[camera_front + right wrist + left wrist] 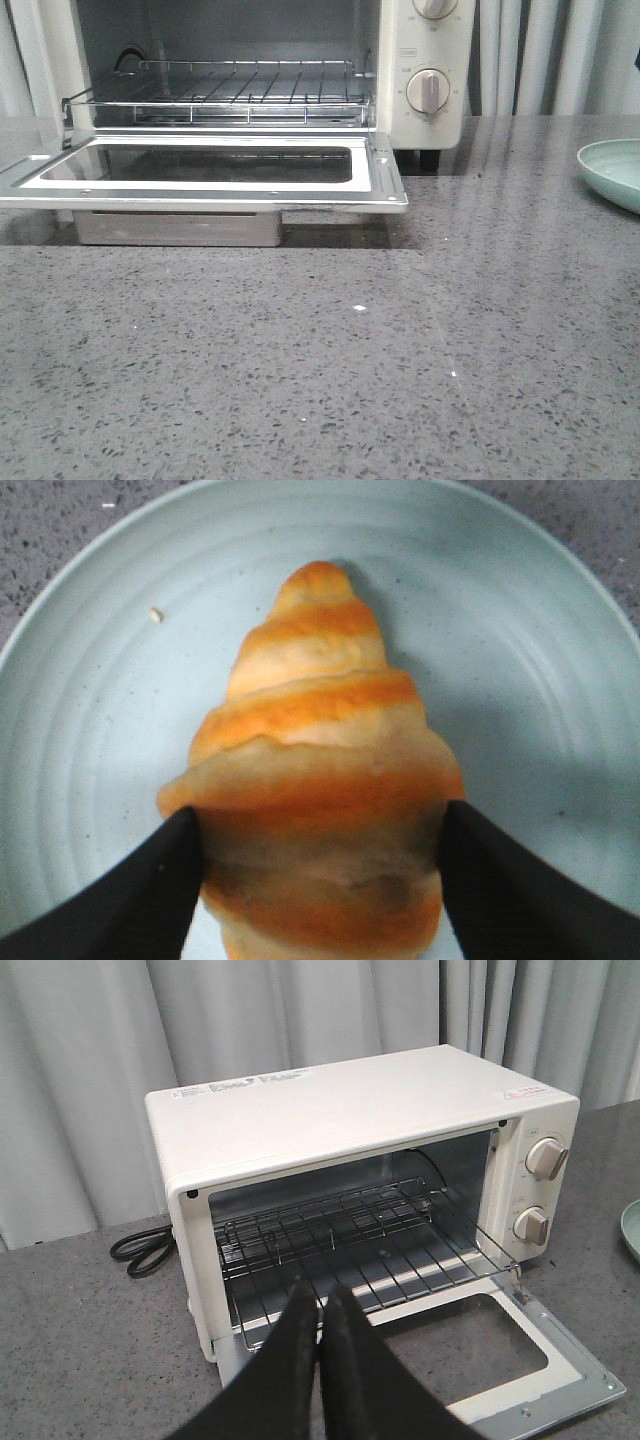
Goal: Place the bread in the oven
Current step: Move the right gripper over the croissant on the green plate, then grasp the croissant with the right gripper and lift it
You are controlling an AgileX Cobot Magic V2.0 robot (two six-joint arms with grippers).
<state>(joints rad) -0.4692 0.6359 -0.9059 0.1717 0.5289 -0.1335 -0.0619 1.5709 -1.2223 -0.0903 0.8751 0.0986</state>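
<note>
pale green plate (612, 172) at the right edge, speckled grey countertop (320, 380), grey curtain (90, 1080) behind — black cord (140, 1252)

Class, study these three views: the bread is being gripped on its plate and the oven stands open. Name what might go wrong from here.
1. The right gripper pinches the soft bread by its sides; it may crush or slip.
2. The lowered door juts out before the wire rack; a low approach could strike it.
3. The left gripper, jaws together, sits before the oven opening and might obstruct entry.
</note>
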